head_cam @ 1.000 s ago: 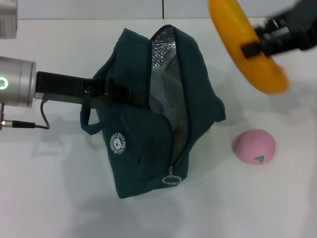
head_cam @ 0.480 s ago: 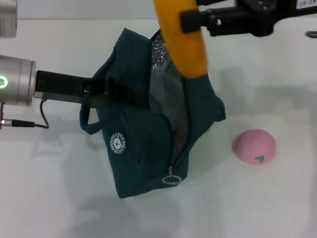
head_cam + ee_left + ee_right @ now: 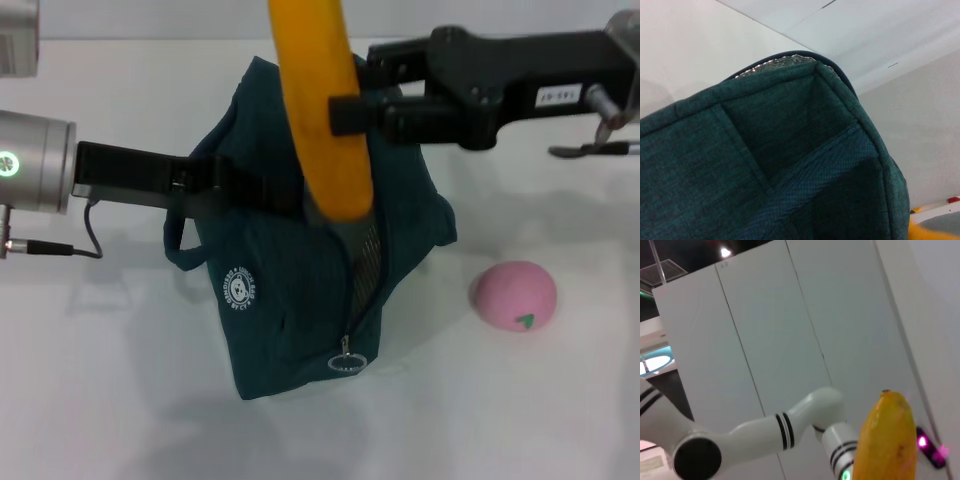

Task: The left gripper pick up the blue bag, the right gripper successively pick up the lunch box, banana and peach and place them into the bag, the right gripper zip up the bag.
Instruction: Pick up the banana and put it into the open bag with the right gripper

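Observation:
The blue bag [image 3: 290,300] stands open on the white table, its silver lining showing at the zip opening. My left gripper [image 3: 245,187] is shut on the bag's side by its handle; the left wrist view shows the bag's cloth [image 3: 740,170] close up. My right gripper [image 3: 345,100] is shut on the yellow banana [image 3: 320,110] and holds it upright over the bag's opening; the banana also shows in the right wrist view [image 3: 887,445]. The pink peach [image 3: 514,296] lies on the table to the right of the bag. The lunch box is not in view.
The zip pull ring [image 3: 345,362] hangs at the bag's near end. The white table [image 3: 120,400] runs all around the bag. The left arm's silver body [image 3: 35,165] reaches in from the left edge.
My right gripper has carried the banana leftward from the far right, turning it upright, until it stands over the bag's opening. The left gripper, bag and peach have stayed put.

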Robot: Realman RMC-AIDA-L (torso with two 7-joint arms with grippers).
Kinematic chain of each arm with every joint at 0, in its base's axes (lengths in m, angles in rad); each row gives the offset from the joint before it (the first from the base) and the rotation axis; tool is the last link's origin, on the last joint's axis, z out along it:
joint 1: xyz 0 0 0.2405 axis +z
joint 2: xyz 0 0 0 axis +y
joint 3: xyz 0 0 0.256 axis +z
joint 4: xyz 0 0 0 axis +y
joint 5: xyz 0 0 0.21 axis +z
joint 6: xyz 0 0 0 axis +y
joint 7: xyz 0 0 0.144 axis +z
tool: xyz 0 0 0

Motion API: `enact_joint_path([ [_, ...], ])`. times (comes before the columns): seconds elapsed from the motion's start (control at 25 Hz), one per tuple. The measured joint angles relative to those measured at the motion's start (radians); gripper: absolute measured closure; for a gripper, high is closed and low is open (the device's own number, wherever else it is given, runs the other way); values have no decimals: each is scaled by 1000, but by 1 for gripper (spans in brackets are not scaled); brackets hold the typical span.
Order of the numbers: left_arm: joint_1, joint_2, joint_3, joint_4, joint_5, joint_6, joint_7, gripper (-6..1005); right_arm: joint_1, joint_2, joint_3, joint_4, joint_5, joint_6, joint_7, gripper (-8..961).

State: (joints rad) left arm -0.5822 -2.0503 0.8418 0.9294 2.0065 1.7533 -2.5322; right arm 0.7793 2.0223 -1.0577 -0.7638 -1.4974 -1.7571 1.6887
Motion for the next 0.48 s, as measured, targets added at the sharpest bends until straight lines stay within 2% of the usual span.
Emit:
enact_joint_path([
  [0.24,-1,0,0,-1,3,0,1,958,-11,-3,-60,66,-3,48,-37,400],
  [0.48,2,0,-1,-1,3,-2,1,958,-47,-7,-67,68,-5,78,-72,386],
])
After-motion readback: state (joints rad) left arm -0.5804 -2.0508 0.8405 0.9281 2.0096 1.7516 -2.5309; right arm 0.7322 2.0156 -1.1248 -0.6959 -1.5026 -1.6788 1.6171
